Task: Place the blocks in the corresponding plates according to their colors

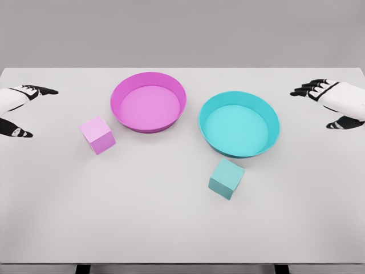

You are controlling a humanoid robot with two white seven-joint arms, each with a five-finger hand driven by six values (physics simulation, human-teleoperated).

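Blocks [97, 135] [226, 178] lie beside matching plates [148, 80] [239, 98], hands [20, 103] [333, 101] spread.

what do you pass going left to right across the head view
left hand → pink block → pink plate → teal block → teal plate → right hand

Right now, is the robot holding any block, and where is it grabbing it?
No. Both the left hand and right hand are open and empty.

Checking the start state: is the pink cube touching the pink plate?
Apart. The head view shows bare white table between the pink cube and the round pink plate's rim.
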